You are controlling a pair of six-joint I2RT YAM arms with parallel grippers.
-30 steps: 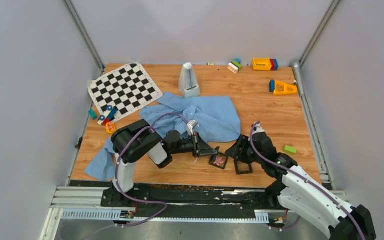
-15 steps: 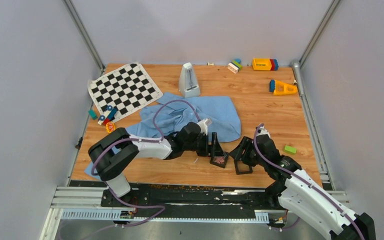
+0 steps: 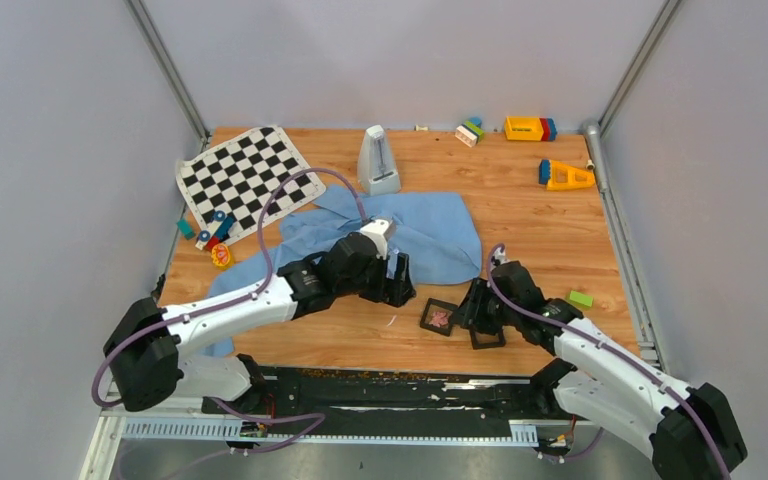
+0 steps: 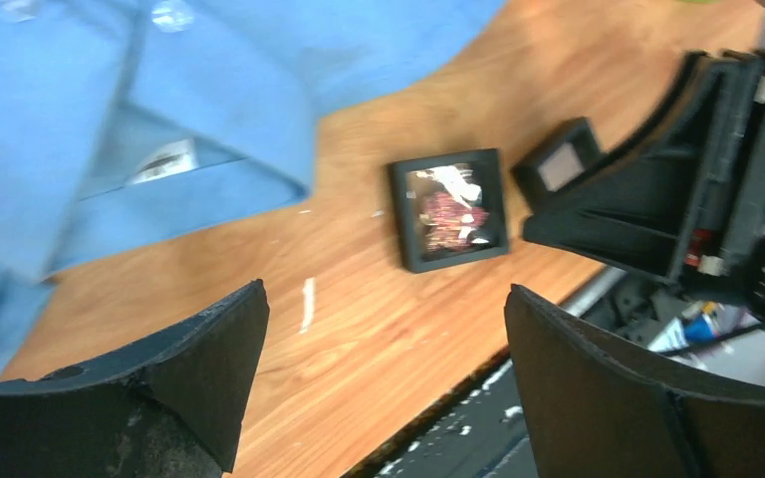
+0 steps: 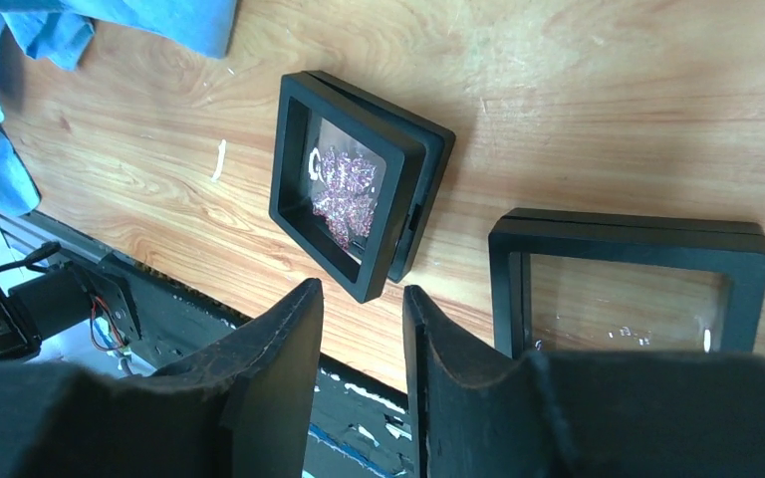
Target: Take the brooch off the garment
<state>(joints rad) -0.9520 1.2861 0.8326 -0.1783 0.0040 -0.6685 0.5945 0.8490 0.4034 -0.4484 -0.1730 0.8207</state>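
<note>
My left fingers (image 4: 179, 378) stand wide apart with nothing between them, hovering over the wooden worktop (image 3: 530, 220) just off the edge of the crumpled light blue button-up shirt (image 3: 430, 235). The pink glittery brooch (image 5: 344, 189) lies off the shirt, inside a small black square case (image 5: 292, 149) on the worktop. My right fingers (image 5: 259, 368), a narrow gap between them and gripping nothing, hang above that case, beside a matching black square frame (image 5: 628, 239).

No legible text, number or brand in any view. Left wrist view: a small white tag (image 4: 164, 159) sewn to the blue shirt (image 4: 219, 90) near the collar carries dark print, but it is too blurred for me to read.
</note>
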